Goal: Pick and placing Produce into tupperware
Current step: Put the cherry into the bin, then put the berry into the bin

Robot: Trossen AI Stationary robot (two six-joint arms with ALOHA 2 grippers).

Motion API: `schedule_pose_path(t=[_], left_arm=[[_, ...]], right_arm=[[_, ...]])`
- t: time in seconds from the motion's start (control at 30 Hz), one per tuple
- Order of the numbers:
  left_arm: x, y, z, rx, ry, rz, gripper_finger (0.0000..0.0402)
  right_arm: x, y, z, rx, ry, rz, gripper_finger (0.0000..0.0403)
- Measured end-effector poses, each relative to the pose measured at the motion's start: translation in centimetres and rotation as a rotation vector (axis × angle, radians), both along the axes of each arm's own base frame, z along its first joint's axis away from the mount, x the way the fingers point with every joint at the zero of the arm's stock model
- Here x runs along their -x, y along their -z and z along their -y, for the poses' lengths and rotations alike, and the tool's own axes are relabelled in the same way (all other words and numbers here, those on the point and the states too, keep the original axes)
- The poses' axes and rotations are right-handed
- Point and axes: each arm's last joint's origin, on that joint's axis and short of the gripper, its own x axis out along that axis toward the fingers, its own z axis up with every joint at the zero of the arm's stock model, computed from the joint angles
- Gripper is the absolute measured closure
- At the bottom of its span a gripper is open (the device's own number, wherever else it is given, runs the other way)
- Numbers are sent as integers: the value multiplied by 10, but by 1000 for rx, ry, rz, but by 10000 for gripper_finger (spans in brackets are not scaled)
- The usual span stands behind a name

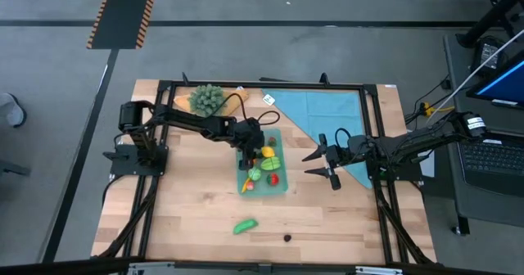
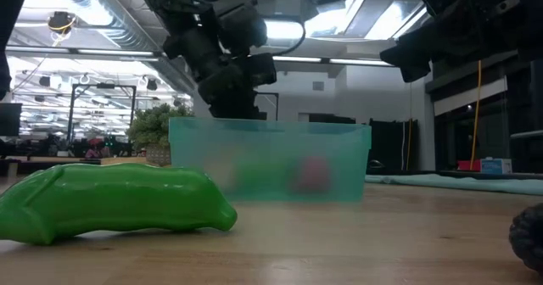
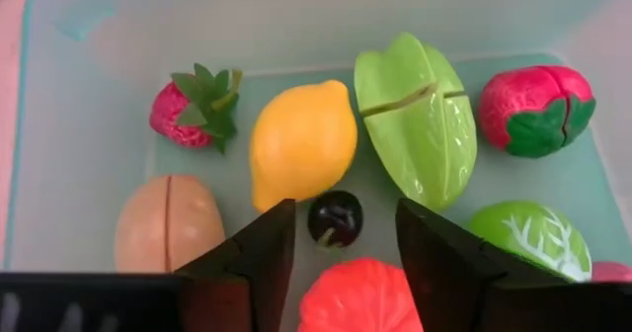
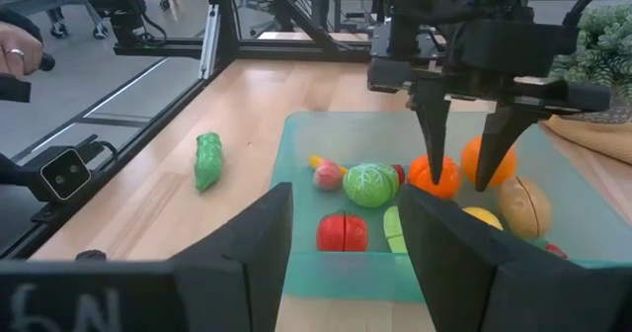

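The teal tupperware (image 1: 282, 185) stands mid-table and holds several pieces of produce: a lemon (image 3: 301, 144), a strawberry (image 3: 193, 110), a green starfruit (image 3: 415, 115), a cabbage (image 3: 528, 238) and an orange piece (image 3: 360, 292). My left gripper (image 4: 464, 174) points down into it, open. A small dark fruit (image 3: 336, 218) lies on the tupperware's floor between the fingertips, clear of both. A green pea pod (image 1: 245, 225) and a small dark piece (image 1: 287, 237) lie on the table near its front edge. My right gripper (image 1: 323, 164) waits open, to the right of the tupperware.
A bushy green bunch (image 1: 206, 99) sits at the far left on a tan board (image 1: 182, 101), and a light-blue cloth (image 1: 327, 111) covers the far right. Black frame rails (image 1: 155, 185) run along the table's sides. A person's hand (image 4: 15, 60) shows beyond the table.
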Motion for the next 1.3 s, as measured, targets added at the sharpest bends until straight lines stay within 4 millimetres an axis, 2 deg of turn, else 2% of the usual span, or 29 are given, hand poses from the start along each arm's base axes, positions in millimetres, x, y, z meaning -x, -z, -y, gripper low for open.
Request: schedule_pose_path(t=[0.27, 0.4, 0.57, 0.73, 1.03, 1.3], left_arm=[[1, -5, 0, 26, -34, 5, 216], [3, -25, 1, 18, -32, 64, 215], [15, -55, 6, -5, -3, 125, 219], [35, -75, 25, -11, 43, 204, 222], [95, -59, 77, -87, -35, 322, 223], [138, -47, 99, -1, 17, 542, 223]], right_arm=[[0, 0, 0, 0, 0, -1, 215], [0, 0, 0, 4, 15, -1, 214], [0, 1, 1, 17, 27, -5, 214], [1, 4, 1, 17, 27, -42, 214], [3, 7, -11, -4, -31, -78, 214], [3, 4, -18, -24, 9, -107, 214]])
